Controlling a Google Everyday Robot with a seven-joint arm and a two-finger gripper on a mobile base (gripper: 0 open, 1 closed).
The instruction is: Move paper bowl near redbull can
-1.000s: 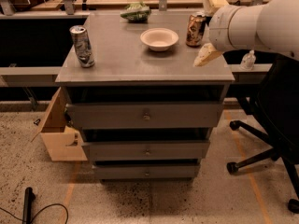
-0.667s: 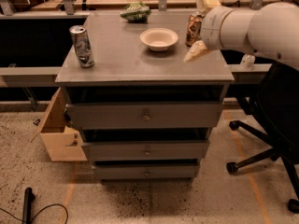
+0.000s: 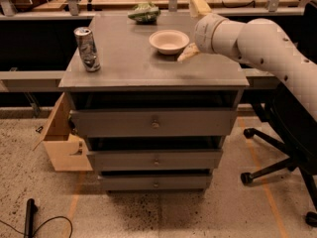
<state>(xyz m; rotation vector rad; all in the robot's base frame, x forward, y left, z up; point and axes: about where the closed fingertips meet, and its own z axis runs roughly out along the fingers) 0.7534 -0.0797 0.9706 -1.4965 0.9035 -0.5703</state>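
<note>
The paper bowl [image 3: 169,41] sits upright on the grey cabinet top [image 3: 138,68], right of centre toward the back. The redbull can [image 3: 87,49] stands upright near the left edge, well apart from the bowl. My gripper [image 3: 193,29] is at the end of the white arm, just right of the bowl. It is open and empty, with one cream finger pointing up and the other fingertip [image 3: 188,53] low at the bowl's right rim.
A green crumpled bag [image 3: 144,12] lies at the back of the top. The cabinet has three drawers [image 3: 154,124]. An open cardboard box [image 3: 59,143] stands at its left, and a black office chair [image 3: 282,148] at its right. A cluttered bench runs behind.
My arm has moved left along the cabinet top toward the paper bowl and now covers the gold-brown can. The bowl and the redbull can have not moved.
</note>
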